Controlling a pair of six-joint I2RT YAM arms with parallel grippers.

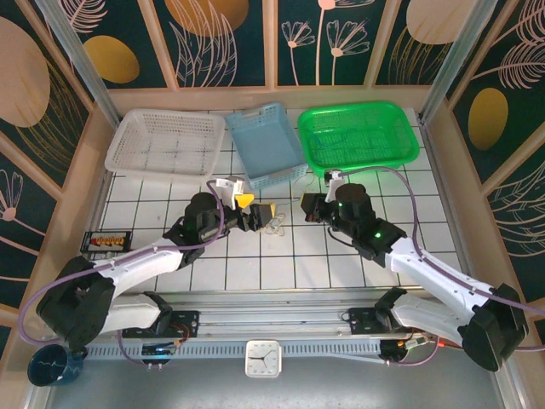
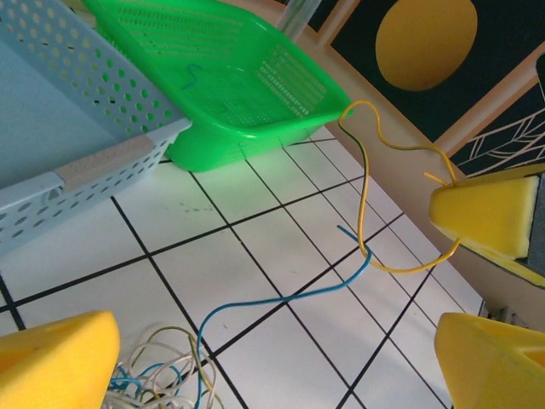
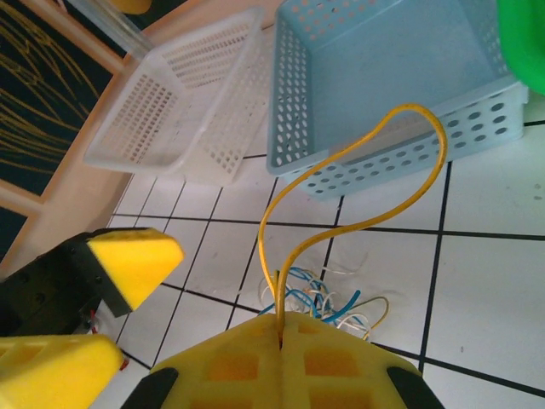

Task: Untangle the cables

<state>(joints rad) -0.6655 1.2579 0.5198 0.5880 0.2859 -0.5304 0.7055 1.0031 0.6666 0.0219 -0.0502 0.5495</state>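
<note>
yellow wire (image 3: 409, 115) arcs up in a tall loop out of the right hand (image 3: 281, 341), whose foam pads are clenched tight on it, both legs of the loop running down into the seam between them. below it, on the white tiled table (image 1: 281, 273), lies the tangle of cables (image 3: 328, 302), blue, white and beige strands in a small heap near the blue basket (image 1: 266, 145), between the two arms. the left hand (image 2: 272, 366) hangs high beside that heap, spread wide, nothing between its pads. from its camera a single blue strand (image 2: 289, 298) trails out of the heap toward the yellow wire and seems to hook across it near its far end. that crossing is the worry: if the right hand draws away, the blue strand could ride along and drag the whole heap, tightening the knot instead of freeing one wire. nothing pins the heap, so the left hand likely has to close on it first. if it closes wide of the heap it grabs tile, and if it takes the blue strand alone both hands tug the same snag. a hard pull could also slip the thin wire out of the foam.
</note>
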